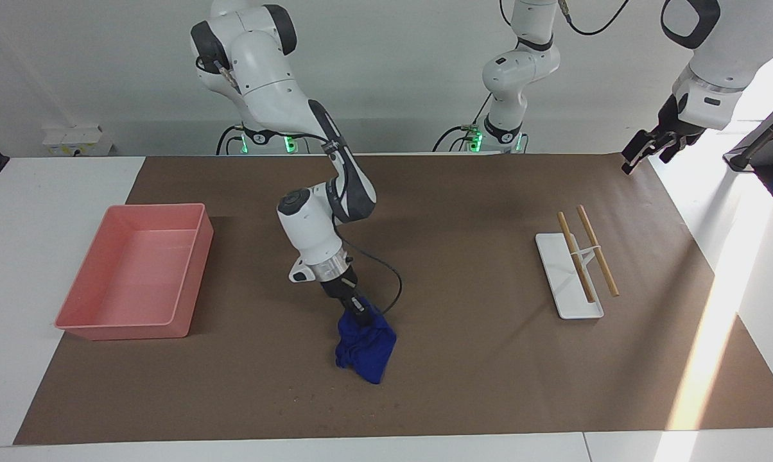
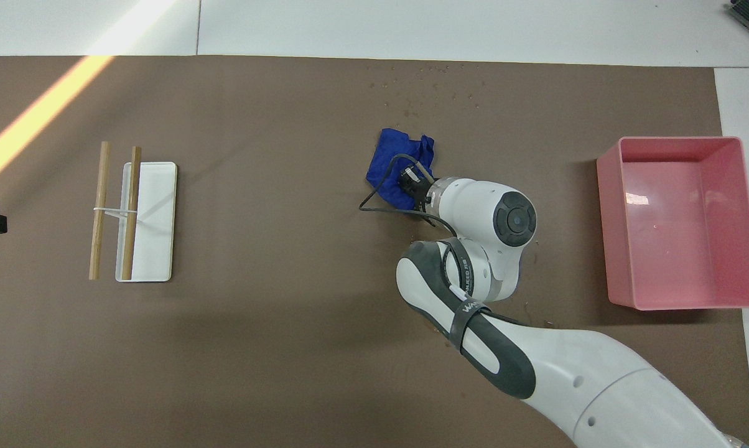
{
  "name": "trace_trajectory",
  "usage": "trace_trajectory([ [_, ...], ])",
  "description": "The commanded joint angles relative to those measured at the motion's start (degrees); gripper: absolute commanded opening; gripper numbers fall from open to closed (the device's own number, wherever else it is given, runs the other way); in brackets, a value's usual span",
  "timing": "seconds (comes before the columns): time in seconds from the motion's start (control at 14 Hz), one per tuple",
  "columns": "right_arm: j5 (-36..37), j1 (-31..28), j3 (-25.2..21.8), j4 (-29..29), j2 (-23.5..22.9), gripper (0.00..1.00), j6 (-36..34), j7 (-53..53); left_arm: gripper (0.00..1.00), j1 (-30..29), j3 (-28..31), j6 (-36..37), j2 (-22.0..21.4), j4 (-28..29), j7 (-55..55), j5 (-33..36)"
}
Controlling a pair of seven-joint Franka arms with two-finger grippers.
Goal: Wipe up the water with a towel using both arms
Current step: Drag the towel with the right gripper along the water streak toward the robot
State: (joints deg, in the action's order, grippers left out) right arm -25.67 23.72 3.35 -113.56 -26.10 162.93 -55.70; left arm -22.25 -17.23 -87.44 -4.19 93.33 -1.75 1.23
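The right hand [image 1: 359, 313] is closed tight on the blue towel [image 1: 364, 350], pressing it on the brown paper low in the middle of the facing view. Water drops [image 1: 335, 410] speckle the paper just below it. The left hand [image 1: 643, 153] waits open at the upper right.
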Motion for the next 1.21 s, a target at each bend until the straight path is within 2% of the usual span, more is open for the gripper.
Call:
trace_trajectory([
  [0.0,0.2,-0.3,0.3,-11.8,7.9,0.0,-4.0,-0.5,1.0,1.6,0.4,2.1,1.9,-2.8,0.9,2.4],
  [0.36,0.1,-0.5,0.3,-18.5,15.6,0.0,-16.0,-1.1,1.0,1.6,0.4,2.0,1.8,-2.9,1.0,1.8],
  [0.57,0.2,-1.1,0.2,-18.9,18.7,0.0,-28.5,-1.2,1.0,1.9,0.5,4.3,2.3,-3.9,1.0,1.6],
  [0.71,0.3,-0.4,0.2,-22.3,21.9,0.0,-30.7,-0.4,1.0,6.5,3.5,5.3,3.4,-6.7,1.0,2.1],
  [0.86,0.8,-0.4,0.2,-24.6,24.9,0.0,-32.4,0.0,1.0,11.1,7.5,5.3,3.7,-6.8,1.0,2.1],
  [1.0,1.5,-0.9,0.0,-24.6,27.1,0.0,-37.2,0.7,1.0,14.2,11.4,6.0,3.7,-6.9,1.0,2.1],
  [1.14,6.0,-1.3,-0.1,-24.3,30.2,0.0,-39.4,1.7,1.0,17.5,13.1,6.1,3.7,-6.8,1.0,2.0],
])
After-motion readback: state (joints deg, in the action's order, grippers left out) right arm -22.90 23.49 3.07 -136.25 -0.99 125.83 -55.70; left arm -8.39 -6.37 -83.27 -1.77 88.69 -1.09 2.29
